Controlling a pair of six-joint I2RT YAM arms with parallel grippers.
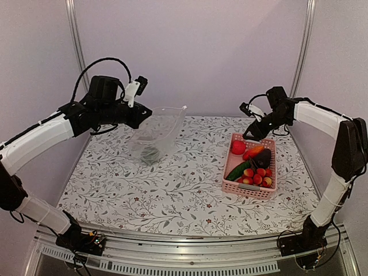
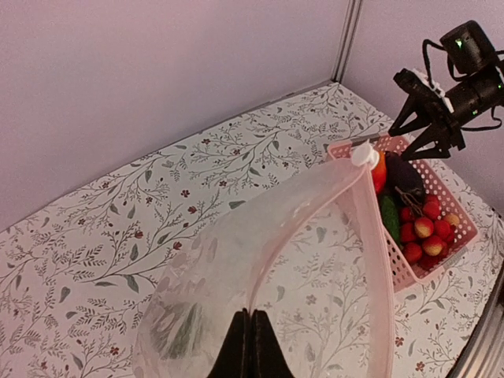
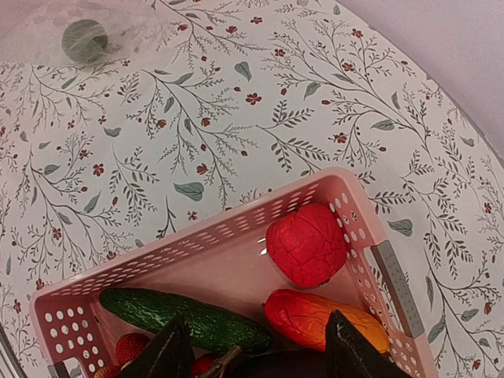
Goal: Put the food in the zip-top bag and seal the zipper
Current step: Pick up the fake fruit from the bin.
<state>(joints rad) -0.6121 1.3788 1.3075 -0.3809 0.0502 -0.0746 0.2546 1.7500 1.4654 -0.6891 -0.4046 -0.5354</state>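
Note:
My left gripper point(image 1: 142, 115) point(image 2: 252, 316) is shut on the rim of the clear zip-top bag point(image 1: 160, 131) point(image 2: 236, 260) and holds its mouth up and agape. A dark green round item point(image 1: 150, 154) point(image 3: 84, 39) lies inside the bag. The pinkish zipper point(image 2: 372, 236) runs along the mouth to a white slider point(image 2: 364, 153). My right gripper point(image 1: 253, 132) point(image 3: 256, 323) hangs open over the far end of the basket, above the red ball point(image 3: 307, 244) point(image 1: 238, 147), red-orange pepper point(image 3: 315, 315), cucumber point(image 3: 185, 319) and dark eggplant point(image 1: 262, 158). The red-yellow fruits point(image 1: 257, 176) lie at the near end.
The pink slotted basket point(image 1: 270, 192) point(image 3: 236, 209) stands on the right of the floral tablecloth point(image 1: 184, 184). Walls and metal posts close in the back and sides. The table's near edge is a metal rail.

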